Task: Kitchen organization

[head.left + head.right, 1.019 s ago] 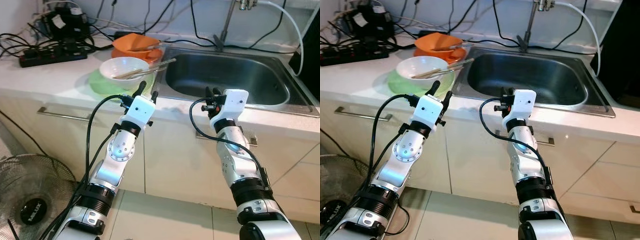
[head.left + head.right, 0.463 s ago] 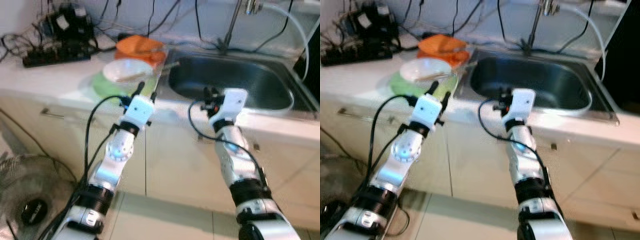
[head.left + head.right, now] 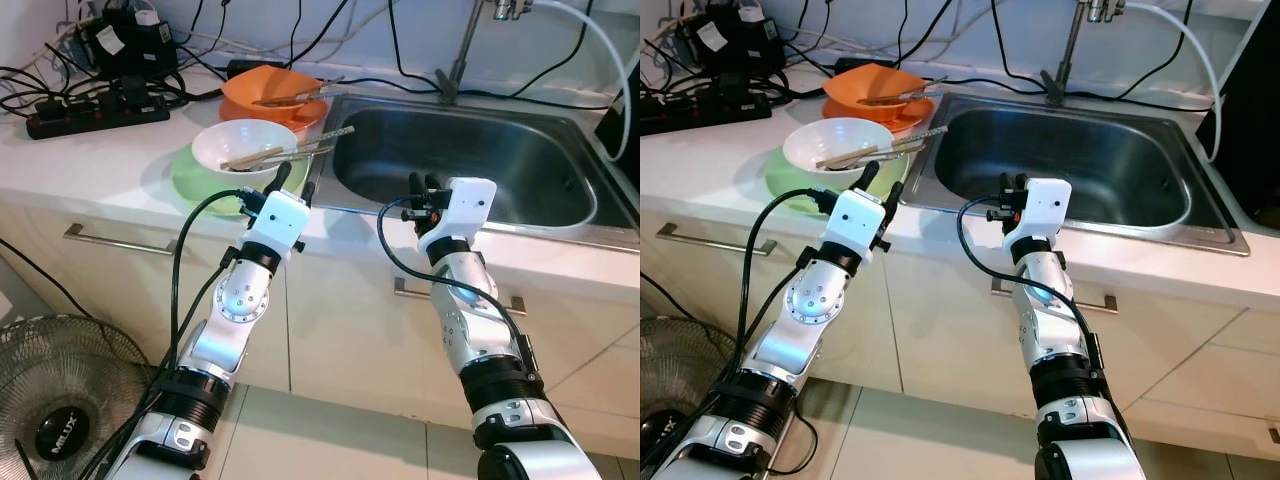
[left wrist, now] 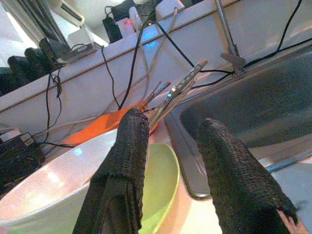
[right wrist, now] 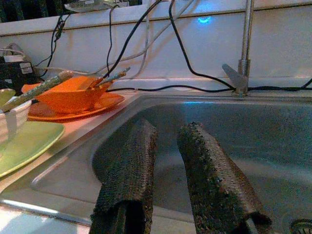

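Two silver jointed arms with black ribbed collars end in white boxy wrist housings; a looping black cable runs behind each tool's rough-textured black fingers [image 4: 127,146].

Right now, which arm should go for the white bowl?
Left, probably. The left gripper is open just short of the white bowl; the right gripper faces the sink.

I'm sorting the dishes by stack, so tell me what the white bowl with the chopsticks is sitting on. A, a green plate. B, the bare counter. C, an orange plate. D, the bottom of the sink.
A: the white bowl rests on the green plate, on the counter left of the sink, with chopsticks laid across it.
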Tool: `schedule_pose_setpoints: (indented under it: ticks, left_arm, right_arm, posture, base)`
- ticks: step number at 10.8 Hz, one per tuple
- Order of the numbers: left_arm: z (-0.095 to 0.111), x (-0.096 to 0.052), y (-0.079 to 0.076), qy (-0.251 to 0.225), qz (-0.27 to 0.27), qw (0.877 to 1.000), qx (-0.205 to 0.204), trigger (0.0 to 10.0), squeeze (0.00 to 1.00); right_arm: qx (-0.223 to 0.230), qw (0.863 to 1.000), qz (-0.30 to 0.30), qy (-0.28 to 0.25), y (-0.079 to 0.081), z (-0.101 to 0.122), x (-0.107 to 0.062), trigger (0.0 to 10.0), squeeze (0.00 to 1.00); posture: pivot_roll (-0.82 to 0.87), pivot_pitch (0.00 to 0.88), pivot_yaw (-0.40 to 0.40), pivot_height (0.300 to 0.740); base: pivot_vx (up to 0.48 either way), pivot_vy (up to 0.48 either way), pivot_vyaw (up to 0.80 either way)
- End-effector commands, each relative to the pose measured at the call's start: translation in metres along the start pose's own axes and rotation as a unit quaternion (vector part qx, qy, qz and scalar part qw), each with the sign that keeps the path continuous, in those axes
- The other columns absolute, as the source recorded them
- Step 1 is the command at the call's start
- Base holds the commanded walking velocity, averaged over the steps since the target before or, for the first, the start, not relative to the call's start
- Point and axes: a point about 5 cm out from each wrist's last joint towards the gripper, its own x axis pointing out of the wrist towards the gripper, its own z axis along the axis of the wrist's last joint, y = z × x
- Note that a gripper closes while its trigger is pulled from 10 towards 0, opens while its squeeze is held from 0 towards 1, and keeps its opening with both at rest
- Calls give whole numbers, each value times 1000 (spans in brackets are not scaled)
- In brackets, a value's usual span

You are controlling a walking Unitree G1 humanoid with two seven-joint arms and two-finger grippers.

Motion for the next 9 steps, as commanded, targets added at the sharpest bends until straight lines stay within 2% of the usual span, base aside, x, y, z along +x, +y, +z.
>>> schedule_pose_setpoints:
  ticks: [1, 9]
  left_arm:
    - [2, 2, 1, -6, 2, 1000, 3, 10000, 0]
    - [2, 2, 1, -6, 5, 1000, 2, 10000, 0]
  right_arm:
    - [2, 1000, 0, -3, -1, 3, 3, 10000, 0]
    - [-1, 1000, 4, -1, 0, 1, 3, 10000, 0]
  posture:
    - [177, 2, -17, 740]
    - [178, 2, -19, 740]
  base:
    - [289, 0, 0]
    - [324, 0, 0]
